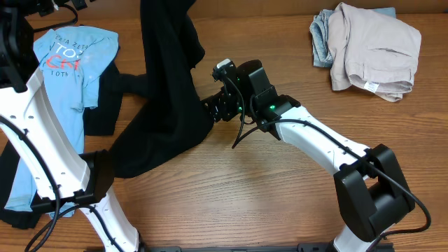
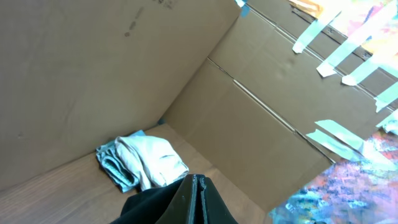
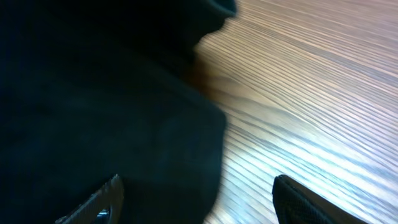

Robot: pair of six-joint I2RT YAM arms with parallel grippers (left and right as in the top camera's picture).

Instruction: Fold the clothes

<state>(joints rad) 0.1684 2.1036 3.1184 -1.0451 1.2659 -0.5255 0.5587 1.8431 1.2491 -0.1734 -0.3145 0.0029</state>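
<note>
The black T-shirt (image 1: pixel 164 105) hangs from above the overhead view's top edge and drapes down onto the wooden table. In the left wrist view my left gripper (image 2: pixel 196 200) is shut on a fold of the black T-shirt (image 2: pixel 155 205) and holds it high. My right gripper (image 1: pixel 214 108) is low at the shirt's right edge. In the right wrist view it (image 3: pixel 199 200) is open, with the edge of the black T-shirt (image 3: pixel 93 112) lying between its fingers. The light blue lettered T-shirt (image 1: pixel 70 59) lies at the far left, partly over dark cloth.
A folded pile of beige and pale blue clothes (image 1: pixel 367 45) lies at the back right, and also shows in the left wrist view (image 2: pixel 146 162). Cardboard walls (image 2: pixel 93 74) stand behind the table. More dark and blue cloth (image 1: pixel 17 189) lies at the left edge under my left arm.
</note>
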